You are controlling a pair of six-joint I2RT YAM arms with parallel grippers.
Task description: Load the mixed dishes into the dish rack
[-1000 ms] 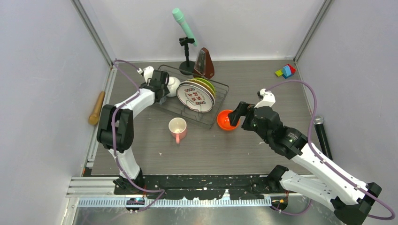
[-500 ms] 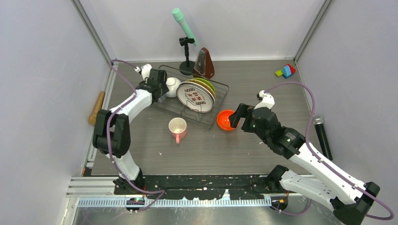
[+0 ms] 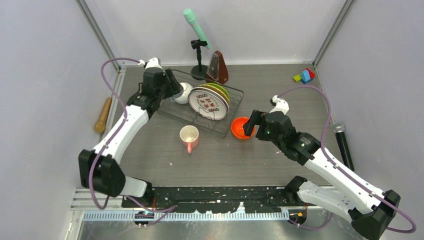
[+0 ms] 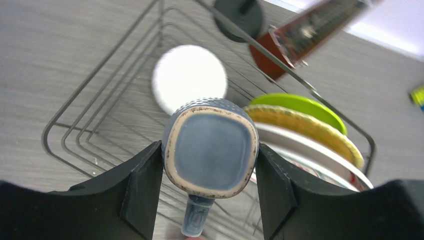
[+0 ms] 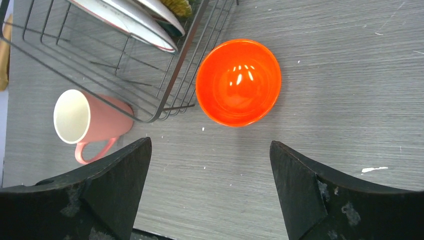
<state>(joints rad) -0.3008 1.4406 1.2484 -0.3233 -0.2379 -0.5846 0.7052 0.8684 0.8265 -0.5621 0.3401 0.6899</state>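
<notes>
1. The left gripper [image 4: 209, 167] is closed on a small grey-blue mug [image 4: 210, 145], one black finger pressed against each side. The mug has a speckled, rounded-square shape (the wrist camera faces one flat end of it, rimmed in pale tan), and its handle points toward the near side.
2. The mug hangs above the far-left part of the dish rack [image 3: 185, 112], a dark thin-wire basket on a grey wood-grain table [image 5: 350, 75].
3. Inside the rack, at its far-left end, sits a white bowl [image 4: 189, 77], just beyond the held mug.
4. Three plates stand on edge side by side in the right half of the rack: a lime-green plate [image 4: 300, 107] farthest back, a tan plate [image 4: 305, 132] against it, and a white plate [image 3: 209, 103] with a grey rim and red marks in front.
5. An orange-red bowl [image 5: 238, 82] sits upright on the table just right of the rack's near-right corner.
6. A pink mug [image 5: 82, 117] with a cream inside stands on the table just outside the rack's near edge.
7. The right gripper [image 5: 210, 147] is spread wide with nothing in it, above the table near the orange-red bowl.
</notes>
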